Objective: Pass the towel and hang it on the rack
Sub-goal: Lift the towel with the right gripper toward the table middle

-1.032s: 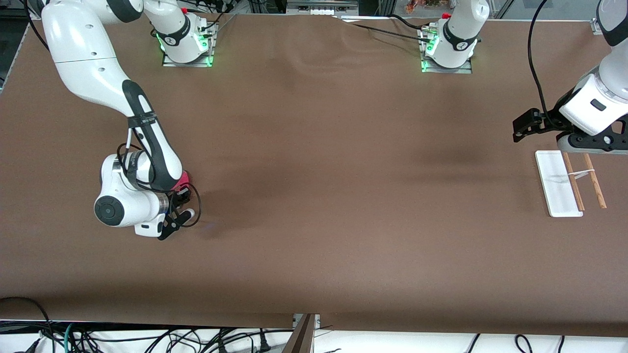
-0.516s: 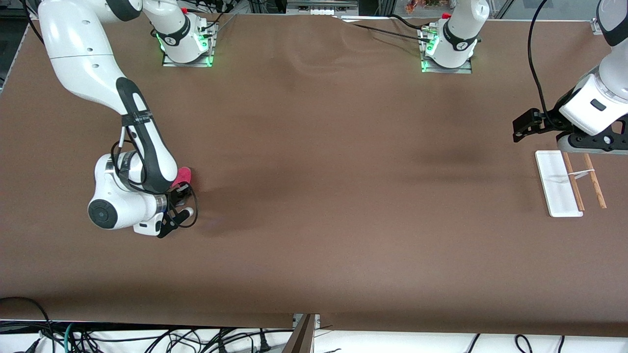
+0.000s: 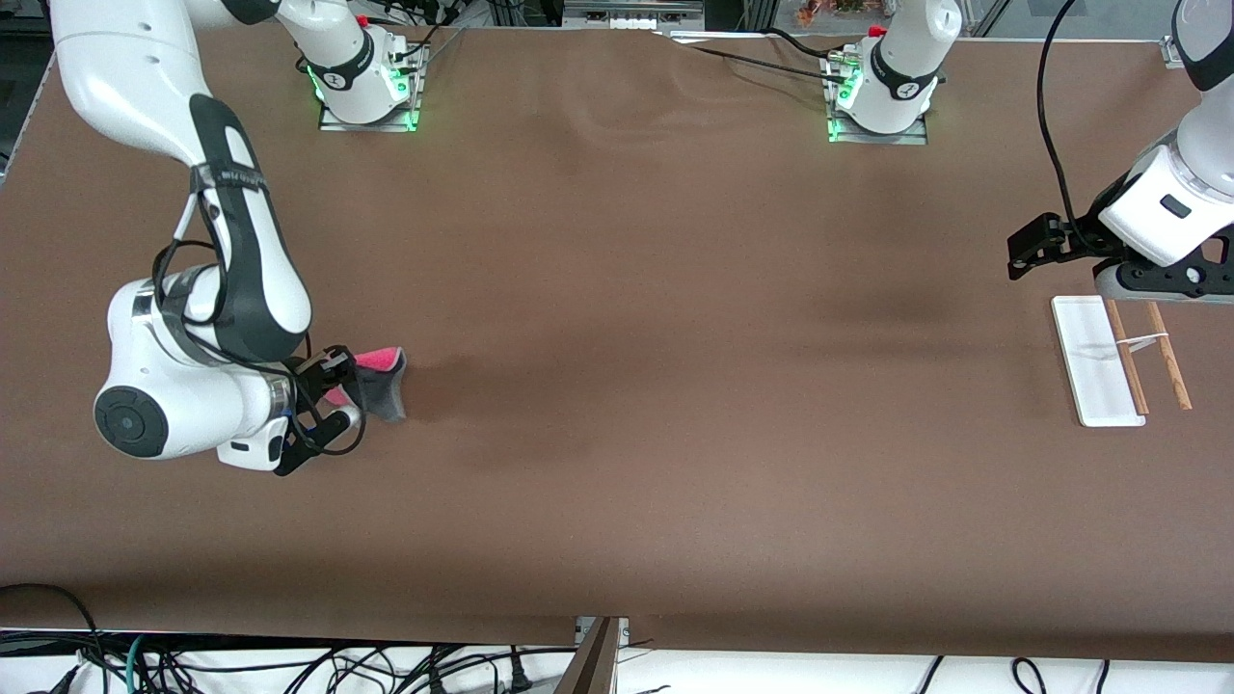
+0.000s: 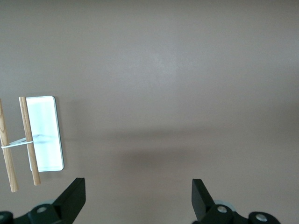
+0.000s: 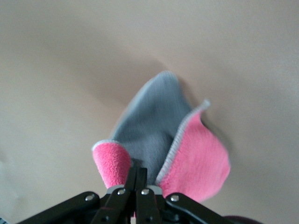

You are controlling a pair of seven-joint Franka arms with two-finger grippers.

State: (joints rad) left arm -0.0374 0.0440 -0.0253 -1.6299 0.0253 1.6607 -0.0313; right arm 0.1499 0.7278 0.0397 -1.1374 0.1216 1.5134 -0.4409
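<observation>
My right gripper (image 3: 339, 388) is shut on the towel (image 3: 382, 380), a pink-red cloth with a grey underside, and holds it lifted over the table near the right arm's end. In the right wrist view the towel (image 5: 163, 140) hangs folded from the closed fingers (image 5: 136, 179). The rack (image 3: 1118, 359), a white base plate with two brown rods, lies at the left arm's end; it also shows in the left wrist view (image 4: 32, 137). My left gripper (image 3: 1036, 246) is open and empty, held above the table beside the rack (image 4: 138, 196).
The brown table cover (image 3: 675, 386) spreads between the two arms. Both arm bases (image 3: 366, 87) stand along the table's edge farthest from the front camera. Cables hang below the table's near edge.
My right gripper has risen and drawn toward the right arm's end, lifting the towel off the table so it hangs open. The left arm has not moved.
</observation>
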